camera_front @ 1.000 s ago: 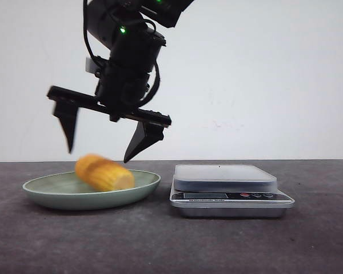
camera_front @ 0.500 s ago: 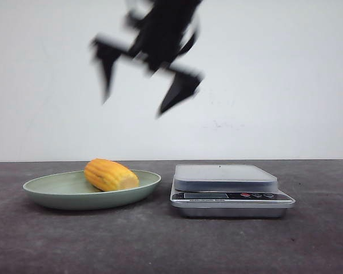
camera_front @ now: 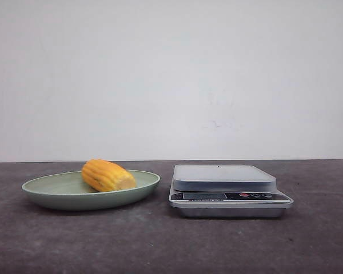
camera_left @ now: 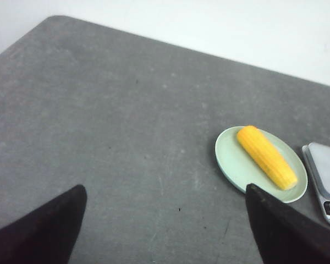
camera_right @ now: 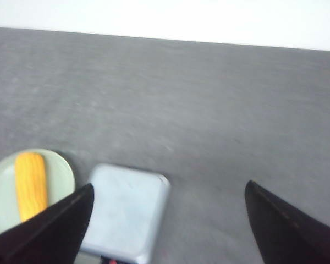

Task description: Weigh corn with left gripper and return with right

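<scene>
The corn, a short yellow-orange cob, lies on its side in the pale green plate, left of the scale. No gripper shows in the front view. In the left wrist view my left gripper is open and empty, high above bare table, with the corn on the plate off to one side. In the right wrist view my right gripper is open and empty, high above the scale, with the corn beside it.
The silver scale has an empty weighing platform and a display with red buttons on its front. The dark grey table meets a white wall behind. The scale's corner also shows in the left wrist view.
The open black gripper that hung over the plate has risen up out of the front view. The corn has settled on the plate.
</scene>
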